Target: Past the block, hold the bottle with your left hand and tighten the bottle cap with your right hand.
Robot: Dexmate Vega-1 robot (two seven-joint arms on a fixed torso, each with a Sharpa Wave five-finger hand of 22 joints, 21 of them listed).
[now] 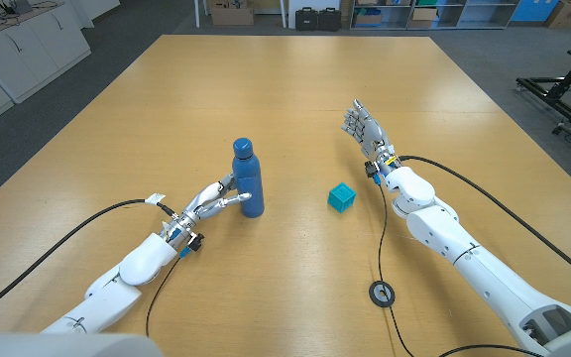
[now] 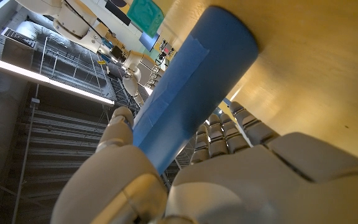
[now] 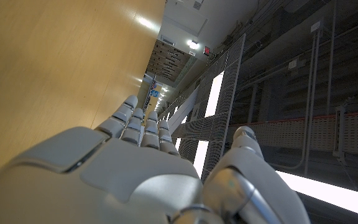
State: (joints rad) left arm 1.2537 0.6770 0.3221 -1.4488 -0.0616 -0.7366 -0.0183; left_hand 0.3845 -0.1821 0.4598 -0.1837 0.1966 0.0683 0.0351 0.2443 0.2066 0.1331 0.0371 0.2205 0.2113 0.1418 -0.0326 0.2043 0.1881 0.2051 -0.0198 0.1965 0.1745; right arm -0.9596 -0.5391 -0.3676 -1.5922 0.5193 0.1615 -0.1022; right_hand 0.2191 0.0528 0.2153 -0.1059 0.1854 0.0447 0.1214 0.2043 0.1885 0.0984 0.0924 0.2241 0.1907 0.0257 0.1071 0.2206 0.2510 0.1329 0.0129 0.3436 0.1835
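Blue bottle (image 1: 247, 178) stood upright on wooden bench (image 1: 295, 89), approx centre-left in head view, cap (image 1: 242, 148) on top. Left hand (image 1: 214, 201) came in from approx 7 o'clock of bottle, fingers (image 1: 236, 201) wrapped round lower body; thumb one side, fingers other side, gripping bottle. Confirmed in left wrist view: bottle (image 2: 188, 87) ran betw. thumb (image 2: 120, 127) and fingers (image 2: 229, 124).

Small teal block (image 1: 341, 196) sat on bench at approx 3 o'clock of bottle, well apart from it, slightly nearer robot. Not touched by either hand.

Right hand (image 1: 365, 129) hung at approx 1 o'clock of block, near but clear of it, well apart from bottle. Fingers extended and spread, holding nothing; seemed raised off bench w/ palm on edge, though hard to judge height from head view. Right wrist view showed same hand (image 3: 135, 162) w/ fingers (image 3: 135, 121) straight, thumb (image 3: 241, 149) apart, nothing betw. them.

Black cables (image 1: 484, 198) trailed across bench from both wrists; small black ring (image 1: 382, 293) lay at approx 5 o'clock of block.
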